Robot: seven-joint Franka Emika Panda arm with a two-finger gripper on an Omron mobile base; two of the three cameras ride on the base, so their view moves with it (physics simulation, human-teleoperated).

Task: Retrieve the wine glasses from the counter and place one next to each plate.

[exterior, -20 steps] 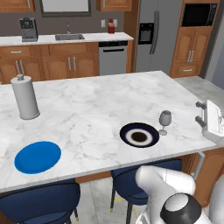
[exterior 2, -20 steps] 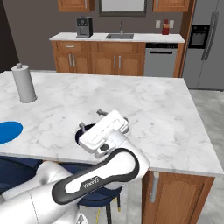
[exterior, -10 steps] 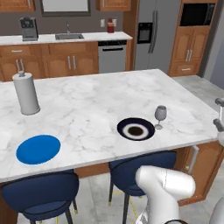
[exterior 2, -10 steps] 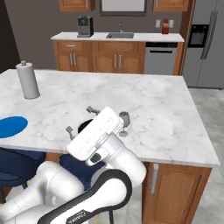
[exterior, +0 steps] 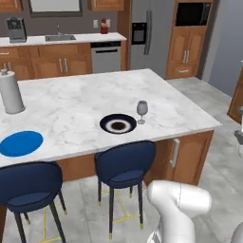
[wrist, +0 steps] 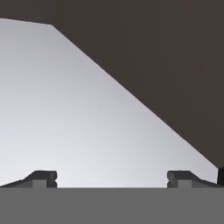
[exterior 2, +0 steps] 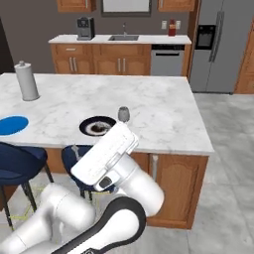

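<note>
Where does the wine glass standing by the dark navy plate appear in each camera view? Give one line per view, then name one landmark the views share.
Left base view: the wine glass stands right of centre, just right of the dark navy plate.
Right base view: the glass is near centre, up and right of the plate.
Hand view: not in it.
Shared landmark: the tall grey cylinder on the counter.

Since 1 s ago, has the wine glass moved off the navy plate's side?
No. The wine glass stands just right of the navy plate, as before; the base drove, shifting the view.

Glossy white rounded arm (exterior 2: 124, 183); black joints
</note>
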